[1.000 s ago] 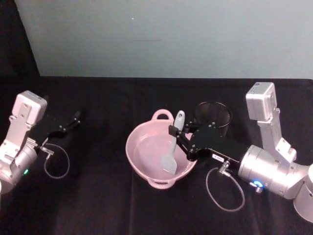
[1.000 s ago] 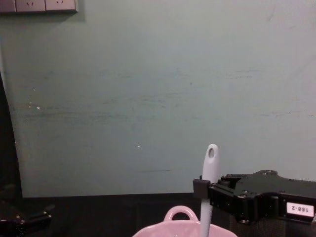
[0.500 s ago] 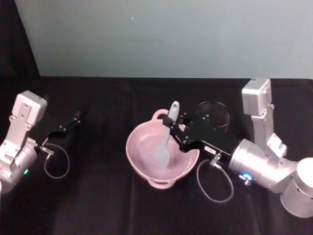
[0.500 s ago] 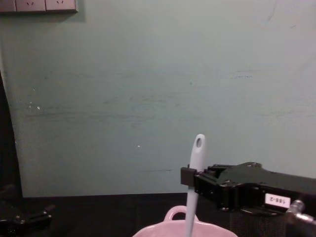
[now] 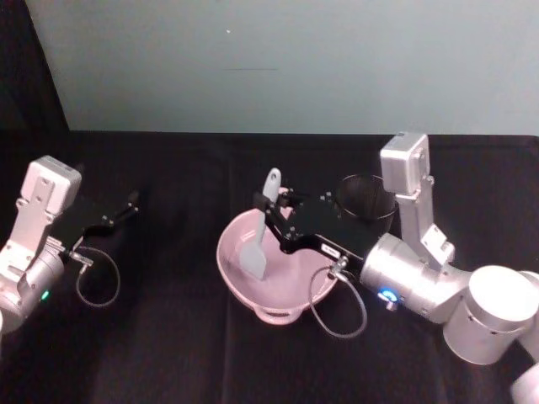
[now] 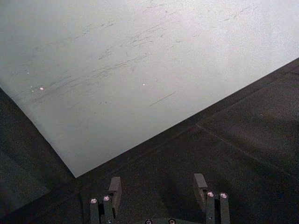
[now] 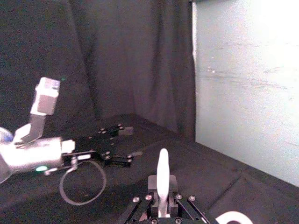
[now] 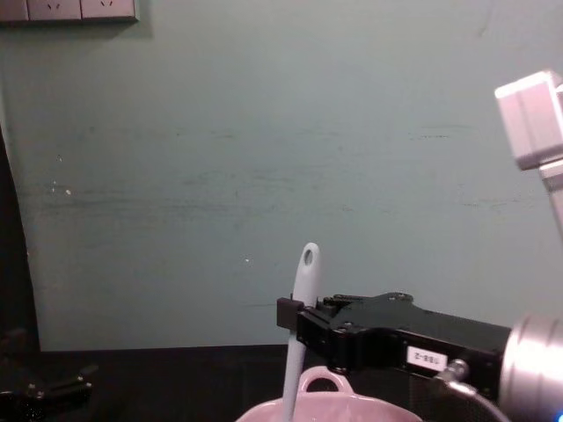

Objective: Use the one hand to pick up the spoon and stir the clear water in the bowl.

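The spoon (image 5: pixel 256 251), clenched in the right gripper (image 5: pixel 273 217), was dipped at the left of the bowl (image 5: pixel 226 261), best circled gently off the wall; the left gripper (image 5: pixel 125 208) was parked released at far left.

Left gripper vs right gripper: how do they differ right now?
Right gripper is shut on the white spoon; left gripper is open and holds nothing. Right gripper reaches over the pink bowl, spoon blade down inside it; left gripper sits at the table's left side, apart from the bowl. Both are black on silver wrists.
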Action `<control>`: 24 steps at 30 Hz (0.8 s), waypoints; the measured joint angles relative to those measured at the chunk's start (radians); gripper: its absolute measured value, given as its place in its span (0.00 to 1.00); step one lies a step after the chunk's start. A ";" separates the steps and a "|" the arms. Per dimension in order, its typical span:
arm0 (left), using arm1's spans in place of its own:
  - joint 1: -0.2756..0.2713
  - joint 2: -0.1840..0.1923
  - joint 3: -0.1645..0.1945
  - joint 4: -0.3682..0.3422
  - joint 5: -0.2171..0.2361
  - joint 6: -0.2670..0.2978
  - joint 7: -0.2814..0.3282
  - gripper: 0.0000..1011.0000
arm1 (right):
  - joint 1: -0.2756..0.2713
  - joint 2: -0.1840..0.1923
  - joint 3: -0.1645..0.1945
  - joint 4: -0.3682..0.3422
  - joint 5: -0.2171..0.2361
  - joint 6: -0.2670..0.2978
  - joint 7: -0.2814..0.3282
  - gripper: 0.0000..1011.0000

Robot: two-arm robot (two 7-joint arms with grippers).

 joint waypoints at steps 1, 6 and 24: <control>0.000 0.000 0.000 0.000 0.000 0.000 0.000 1.00 | 0.004 -0.007 -0.001 0.009 -0.004 -0.006 -0.004 0.12; 0.000 0.000 0.000 0.000 0.000 0.000 0.000 1.00 | 0.031 -0.053 -0.002 0.073 -0.041 -0.039 -0.036 0.12; 0.000 0.000 0.000 0.000 0.000 0.000 0.000 1.00 | 0.020 -0.062 0.061 0.080 -0.148 -0.047 -0.114 0.12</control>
